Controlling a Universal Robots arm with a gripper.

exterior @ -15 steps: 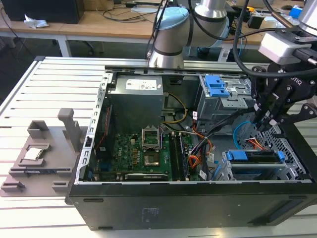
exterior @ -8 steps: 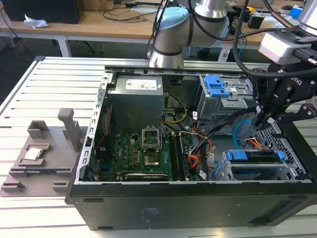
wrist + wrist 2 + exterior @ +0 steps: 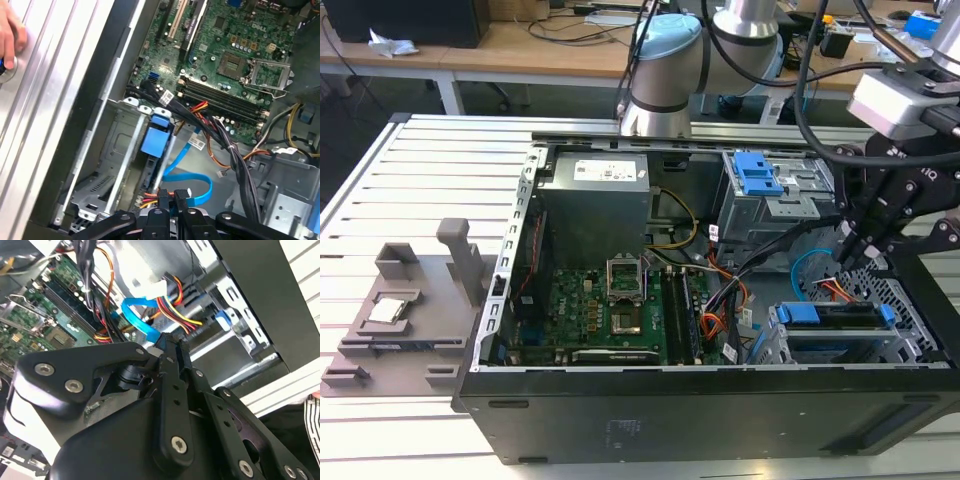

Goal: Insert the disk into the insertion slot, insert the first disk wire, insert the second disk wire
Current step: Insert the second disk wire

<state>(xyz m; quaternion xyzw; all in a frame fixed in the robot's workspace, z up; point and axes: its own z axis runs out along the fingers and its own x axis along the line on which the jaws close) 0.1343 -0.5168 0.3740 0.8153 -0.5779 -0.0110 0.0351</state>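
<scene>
Blue flat wire [image 3: 140, 322] | black hand [image 3: 172, 201] clamped on it | disk [image 3: 835, 328] in perforated slot [image 3: 915, 300]

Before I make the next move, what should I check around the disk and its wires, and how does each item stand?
1. The disk is in the insertion slot: ok, its blue caddy sits inside it.
2. The gripper is at the disk's wire end: ok, it is right at the blue cable.
3. The blue cable's plug is seated: cannot tell, the gripper hides it.
4. The red-yellow wires are plugged in: cannot tell, they end beside the gripper.
5. People are clear: not ok, a hand rests on the table beside the case.
</scene>
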